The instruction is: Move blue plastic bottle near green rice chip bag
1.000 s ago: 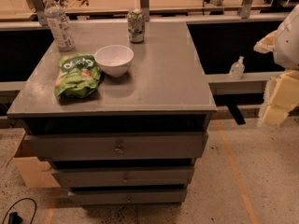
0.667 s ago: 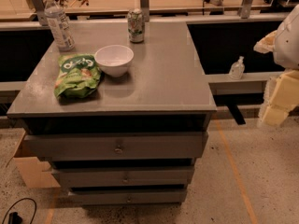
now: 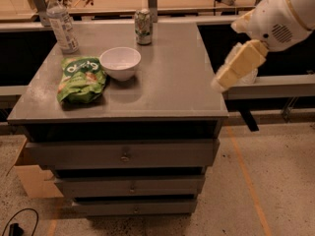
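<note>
The blue plastic bottle point(image 3: 61, 26), clear with a white cap and a pale label, stands upright at the far left corner of the grey cabinet top point(image 3: 172, 82). The green rice chip bag point(image 3: 81, 78) lies flat near the front left, a short way in front of the bottle. My gripper point(image 3: 221, 82), cream-coloured, hangs just off the cabinet's right edge well above top height, far from both the bottle and the bag. It holds nothing that I can see.
A white bowl point(image 3: 120, 63) sits just right of the bag. A green-and-white can point(image 3: 143, 27) stands at the back middle. The cabinet has drawers point(image 3: 125, 154) below. A cardboard box point(image 3: 29, 176) sits on the floor at the left. A bench rail point(image 3: 275, 85) runs behind my gripper.
My arm has swung leftward, bringing the gripper from the far right to the cabinet's right edge. The objects on the top have not moved.
</note>
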Controlling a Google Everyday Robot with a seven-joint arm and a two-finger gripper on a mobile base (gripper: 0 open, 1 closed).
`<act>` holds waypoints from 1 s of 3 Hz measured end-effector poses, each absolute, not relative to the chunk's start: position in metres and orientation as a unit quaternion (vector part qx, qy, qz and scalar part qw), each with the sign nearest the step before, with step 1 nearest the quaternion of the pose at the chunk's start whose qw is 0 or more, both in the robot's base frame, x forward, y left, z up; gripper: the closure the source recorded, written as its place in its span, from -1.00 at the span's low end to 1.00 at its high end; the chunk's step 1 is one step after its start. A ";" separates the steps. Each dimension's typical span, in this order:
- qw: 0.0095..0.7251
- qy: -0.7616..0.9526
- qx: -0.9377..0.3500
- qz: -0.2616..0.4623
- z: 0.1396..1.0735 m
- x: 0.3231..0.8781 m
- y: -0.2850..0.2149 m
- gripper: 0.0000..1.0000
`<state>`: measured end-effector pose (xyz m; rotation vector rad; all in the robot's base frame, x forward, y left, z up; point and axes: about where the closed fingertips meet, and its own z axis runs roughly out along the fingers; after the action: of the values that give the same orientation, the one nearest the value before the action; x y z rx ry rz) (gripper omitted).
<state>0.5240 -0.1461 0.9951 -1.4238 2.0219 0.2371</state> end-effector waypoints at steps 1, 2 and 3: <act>0.408 0.739 -0.499 0.193 1.011 0.568 -0.078 -1.00; 0.451 0.728 -0.476 0.200 1.028 0.586 -0.064 -1.00; 0.451 0.728 -0.476 0.200 1.028 0.586 -0.064 -1.00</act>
<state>0.5857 -0.0645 1.0284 -1.1771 1.7986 0.4945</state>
